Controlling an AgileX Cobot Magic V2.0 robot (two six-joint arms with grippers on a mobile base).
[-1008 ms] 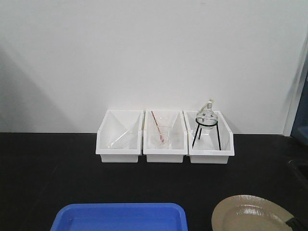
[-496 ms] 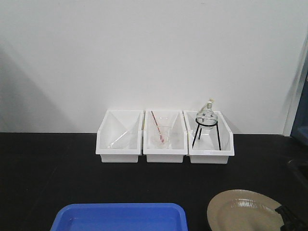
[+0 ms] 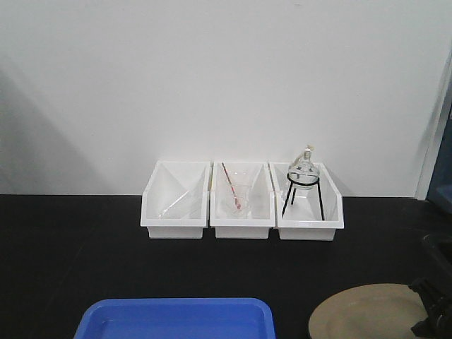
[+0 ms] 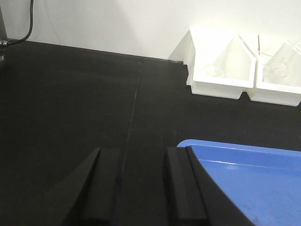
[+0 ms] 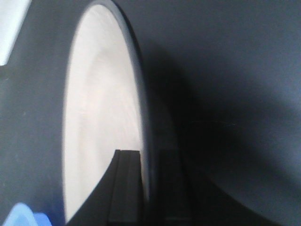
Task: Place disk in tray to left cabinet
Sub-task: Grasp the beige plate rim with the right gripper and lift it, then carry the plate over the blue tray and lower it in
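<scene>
at bench (image 3: 70, 268) front | right tool (image 5: 146, 157) pinching disk (image 5: 99, 117) rim | left tool (image 4: 141, 162) spread near tray (image 4: 244, 172) | white bins (image 3: 241, 222) behind

I find no legible text, labels, brands or numbers in any view; the three white bins (image 3: 241, 201) carry no readable markings.

The front camera is facing the wall (image 3: 212, 70) across the tray (image 3: 176, 318); wrist cameras are looking low from the tray's left and right, each catching its corner.
</scene>
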